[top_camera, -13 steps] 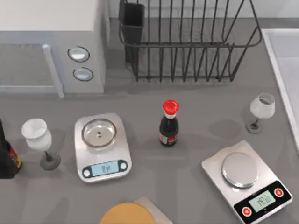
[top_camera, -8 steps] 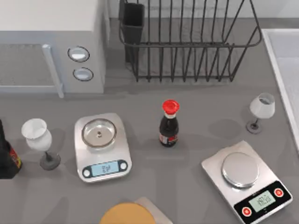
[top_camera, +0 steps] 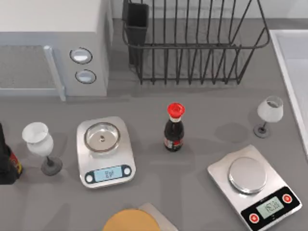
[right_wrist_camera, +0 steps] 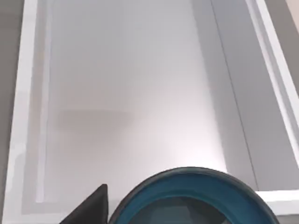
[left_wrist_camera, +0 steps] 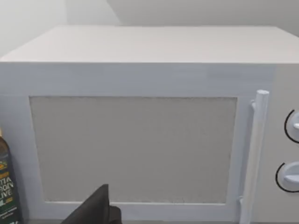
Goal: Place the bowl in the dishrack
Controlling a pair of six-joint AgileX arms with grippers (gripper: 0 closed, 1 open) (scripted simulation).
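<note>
The dishrack [top_camera: 192, 45], a black wire rack with a black cutlery cup [top_camera: 136, 21] at its left corner, stands at the back of the table in the top view. In the right wrist view the bowl [right_wrist_camera: 187, 198], blue inside, sits close in front of the camera, with a white tray [right_wrist_camera: 131, 93] beyond it. A dark part of my right gripper [right_wrist_camera: 91, 207] shows just beside the bowl; whether it touches the bowl is unclear. A dark part of my left gripper [left_wrist_camera: 96, 207] faces the front of the microwave [left_wrist_camera: 140, 140].
A white microwave [top_camera: 53, 48] fills the back left. A red-capped dark bottle [top_camera: 173, 129] stands mid-table between two scales [top_camera: 105, 151] [top_camera: 254, 187]. Wine glasses [top_camera: 41, 144] [top_camera: 267, 114] stand left and right. A yellow-orange disc [top_camera: 131, 220] lies at the front edge, and a white tray [top_camera: 293, 72] at the right.
</note>
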